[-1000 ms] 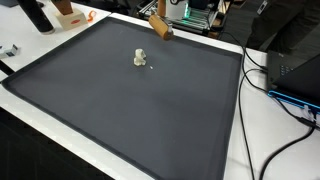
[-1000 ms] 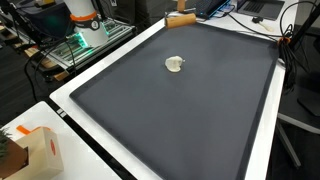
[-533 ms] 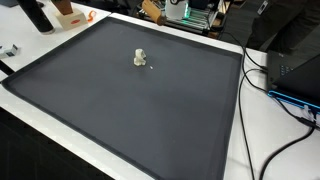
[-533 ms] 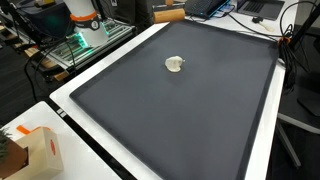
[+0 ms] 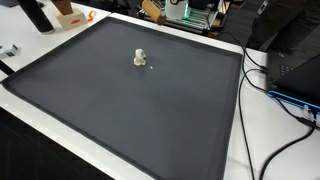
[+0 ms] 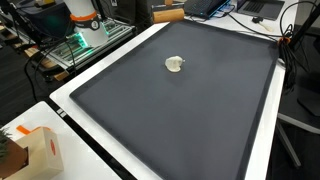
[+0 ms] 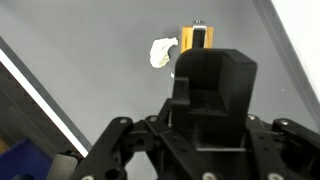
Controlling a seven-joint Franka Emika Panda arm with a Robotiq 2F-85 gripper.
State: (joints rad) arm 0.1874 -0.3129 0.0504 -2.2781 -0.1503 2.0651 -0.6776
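Wrist view: fingers [image 7: 199, 38] near white lump [image 7: 160, 52] on dark mat [image 7: 100, 60]; their gap indiscernible

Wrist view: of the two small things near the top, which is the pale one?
The crumpled white lump, just left of the orange block; the block is straight-edged with a dark face, the lump irregular and pale.

lump [image 5: 140, 57] on mat [image 5: 130, 115], toward far side | mat on table [image 5: 250, 140] | box [image 6: 38, 150] apparently off mat's near corner
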